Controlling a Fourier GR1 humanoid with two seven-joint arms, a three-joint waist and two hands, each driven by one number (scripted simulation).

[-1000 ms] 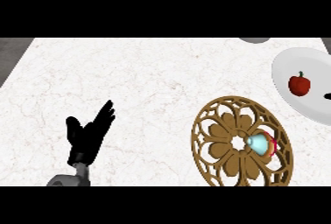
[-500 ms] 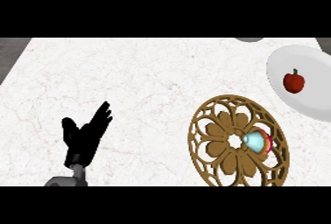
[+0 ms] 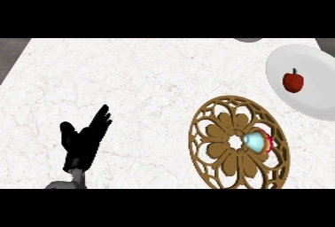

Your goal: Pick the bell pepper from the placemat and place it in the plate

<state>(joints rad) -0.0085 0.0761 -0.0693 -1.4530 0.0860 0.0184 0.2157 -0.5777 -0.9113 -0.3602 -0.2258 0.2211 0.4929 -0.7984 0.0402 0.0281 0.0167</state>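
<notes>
White marble-patterned counter top (image 3: pixel 150 84) with faint grey and pinkish veining fills most of the view. A darker grey strip (image 3: pixel 13 53) runs along its far left edge, and another shows at the far right corner. Small pale-blue cup-shaped object with a red-pink rim (image 3: pixel 257 141) lies tipped on its side, right of centre in the lower right part of the view. Grey rounded object (image 3: pixel 248 40) sits at the counter's far edge, only partly visible; identity unclear.
</notes>
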